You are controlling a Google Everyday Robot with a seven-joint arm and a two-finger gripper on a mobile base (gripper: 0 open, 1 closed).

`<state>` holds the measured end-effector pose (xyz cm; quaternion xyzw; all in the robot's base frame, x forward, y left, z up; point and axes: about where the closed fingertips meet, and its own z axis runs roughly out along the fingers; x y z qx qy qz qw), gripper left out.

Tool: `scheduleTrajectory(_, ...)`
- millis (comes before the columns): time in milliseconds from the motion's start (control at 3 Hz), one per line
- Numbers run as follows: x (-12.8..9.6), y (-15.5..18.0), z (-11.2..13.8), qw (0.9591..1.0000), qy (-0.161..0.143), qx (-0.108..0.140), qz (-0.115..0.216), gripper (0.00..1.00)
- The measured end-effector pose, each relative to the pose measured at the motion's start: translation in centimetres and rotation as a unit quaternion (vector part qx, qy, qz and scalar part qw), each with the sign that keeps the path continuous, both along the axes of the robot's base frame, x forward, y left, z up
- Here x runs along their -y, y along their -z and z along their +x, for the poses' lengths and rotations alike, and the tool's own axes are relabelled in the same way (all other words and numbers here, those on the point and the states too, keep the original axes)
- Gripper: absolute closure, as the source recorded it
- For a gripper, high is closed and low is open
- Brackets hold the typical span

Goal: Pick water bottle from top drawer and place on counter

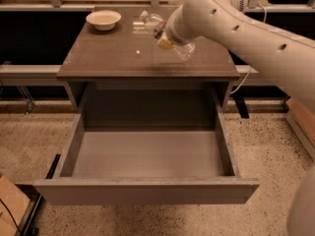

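The water bottle (183, 49) is a clear ribbed plastic bottle, held tilted over the right half of the counter (108, 58). My gripper (162, 35) is shut on it at the end of the white arm (231, 28), which reaches in from the right. Part of the bottle is hidden behind the wrist. I cannot tell whether the bottle touches the counter. The top drawer (147, 154) is pulled fully open below the counter, and its grey floor holds nothing. Its plain front panel (147, 191) faces me.
A white bowl (104, 19) stands at the counter's back left corner. A tiny white speck (138, 52) lies mid-counter. Pale speckled floor (266, 146) surrounds the cabinet. A railing runs behind, and a brown box edge (300, 119) shows at the right.
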<state>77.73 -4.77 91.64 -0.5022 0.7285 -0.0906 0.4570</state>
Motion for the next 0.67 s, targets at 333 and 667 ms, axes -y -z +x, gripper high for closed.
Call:
scheduleTrajectory(333, -1.8, 1.9, 2.4, 0.9997, -0.022, 0.006, -0.001, 0.81)
scheduleTrajectory(667, -3.2, 3.6, 4.2, 0.9993, -0.034, -0.007, 0.015, 0.59)
